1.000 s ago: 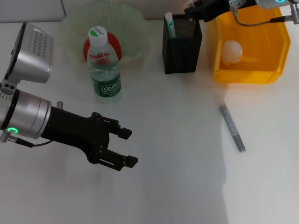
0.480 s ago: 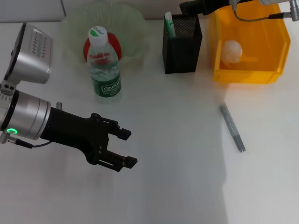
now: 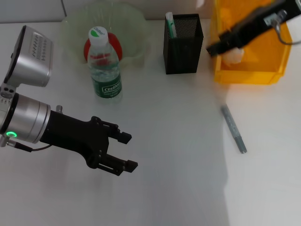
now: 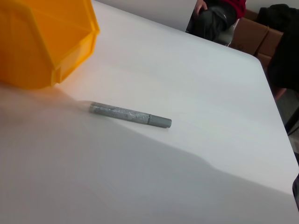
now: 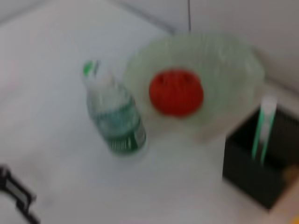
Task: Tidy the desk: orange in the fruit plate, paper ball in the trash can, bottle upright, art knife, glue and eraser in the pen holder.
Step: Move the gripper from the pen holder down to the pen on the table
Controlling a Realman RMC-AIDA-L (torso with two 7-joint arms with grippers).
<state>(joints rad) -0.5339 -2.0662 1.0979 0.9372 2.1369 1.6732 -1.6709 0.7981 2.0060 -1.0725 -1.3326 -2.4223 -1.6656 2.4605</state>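
The orange (image 3: 117, 47) lies in the pale green fruit plate (image 3: 136, 28), behind the upright bottle (image 3: 104, 63). A green-and-white glue stick (image 3: 170, 24) stands in the black mesh pen holder (image 3: 183, 44). The paper ball (image 3: 233, 55) rests in the yellow trash can (image 3: 249, 75), partly hidden by my right gripper (image 3: 212, 48), which hangs over the can's near left corner. The grey art knife (image 3: 233, 128) lies flat on the table in front of the can. My left gripper (image 3: 128, 150) hovers open and empty over the near left table. The eraser is out of view.
A silver perforated block (image 3: 33, 56) sits at the far left above my left arm. The left wrist view shows the art knife (image 4: 130, 115) beside the yellow can (image 4: 42, 42), with the table's edge and seated people beyond.
My right arm has swung from behind the pen holder forward and to the right, over the trash can's near left corner. My left gripper has barely moved.
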